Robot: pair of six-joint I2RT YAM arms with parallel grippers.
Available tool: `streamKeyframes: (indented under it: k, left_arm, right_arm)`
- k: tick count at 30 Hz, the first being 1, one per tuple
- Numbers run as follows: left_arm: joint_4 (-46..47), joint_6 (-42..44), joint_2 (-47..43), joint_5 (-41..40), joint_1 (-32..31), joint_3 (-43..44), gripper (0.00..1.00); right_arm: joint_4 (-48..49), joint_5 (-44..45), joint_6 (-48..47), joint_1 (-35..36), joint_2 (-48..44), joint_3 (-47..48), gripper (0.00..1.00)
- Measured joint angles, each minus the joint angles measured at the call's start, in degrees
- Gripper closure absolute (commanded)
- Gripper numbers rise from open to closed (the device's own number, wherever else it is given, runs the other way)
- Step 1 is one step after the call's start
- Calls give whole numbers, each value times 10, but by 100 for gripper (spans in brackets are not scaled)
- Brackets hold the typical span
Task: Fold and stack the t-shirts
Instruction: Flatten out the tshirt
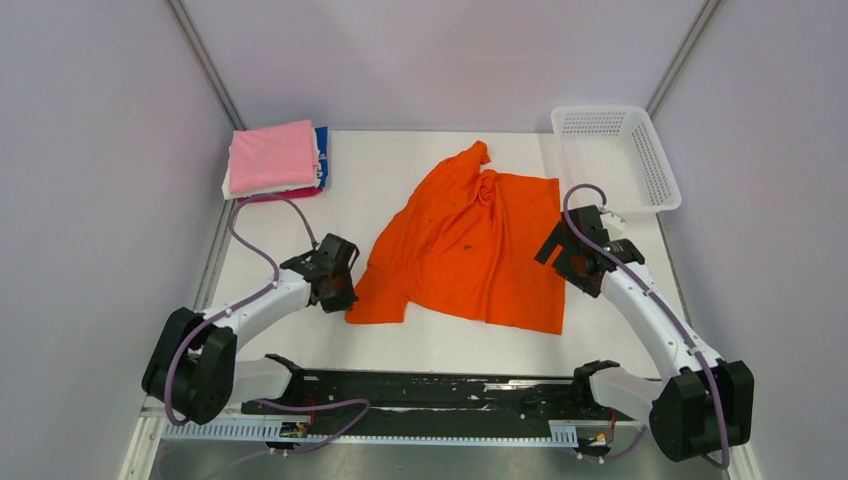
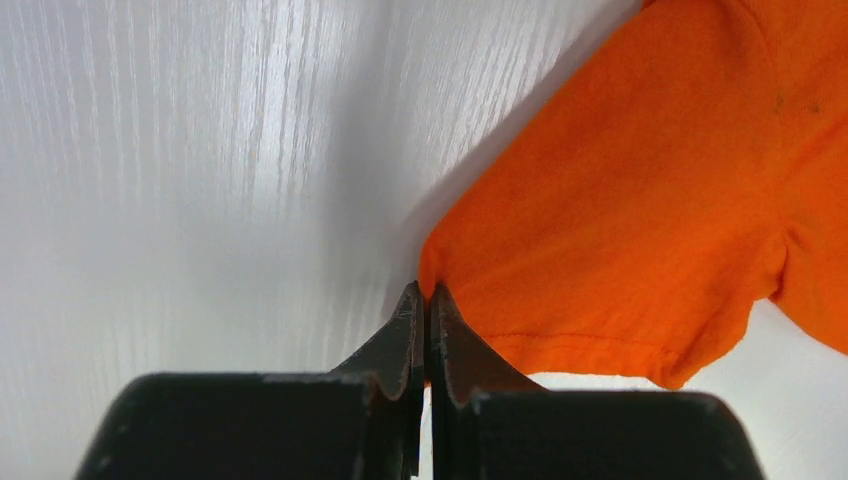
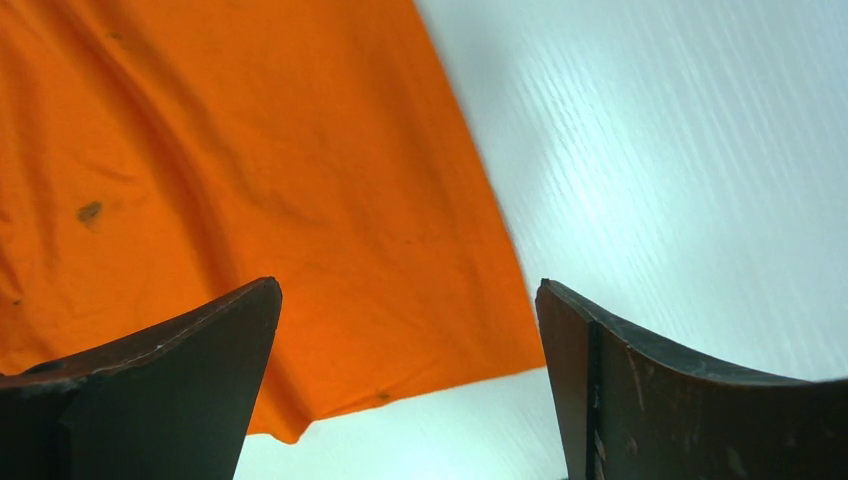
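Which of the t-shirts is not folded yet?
The bright orange t-shirt, spread rumpled mid-table; the others sit folded in the pink-topped stack at the far-left corner.

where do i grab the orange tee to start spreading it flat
Pinch the orange t-shirt at its straight right edge, coming from the right: that edge lies flat on the table, and the open right pincer straddles it. The far part is bunched.

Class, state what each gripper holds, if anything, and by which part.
The left gripper appears shut on the orange t-shirt at a sleeve's hem corner. The right gripper is open and holds nothing.
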Motion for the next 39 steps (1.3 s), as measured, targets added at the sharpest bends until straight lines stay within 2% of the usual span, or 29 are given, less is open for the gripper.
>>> streamKeyframes:
  k: [2,6,13,20,28,34,38,39]
  left_arm:
    - [-22,-5,-19,4,-4,-1,100]
    - [-52,-13,-73,17,-10,-1,100]
    - [-78,-30,-127,39,-19,-3,100]
    - [-84,-35,-146,49,-21,-17,100]
    - [-84,-37,-148,52,-21,-21,100]
    - [-82,-39,-153,53,-21,-23,100]
    - [-77,-39,-153,53,-21,-23,100]
    - [-75,-39,-153,53,-21,-23,100]
  right_arm:
    - [-28,6,28,0,-24,-20,1]
    - [-78,0,86,-2,-72,-78,10]
    - [-111,-34,169,-2,-116,-139,21]
    - [-98,-57,210,-2,-103,-188,44]
    - [-58,-54,218,-2,-54,-212,54]
    - [-33,-54,205,-2,-31,-205,75]
    - [-7,-49,194,-2,-9,-197,98]
    - [3,-49,191,-2,-1,-192,100]
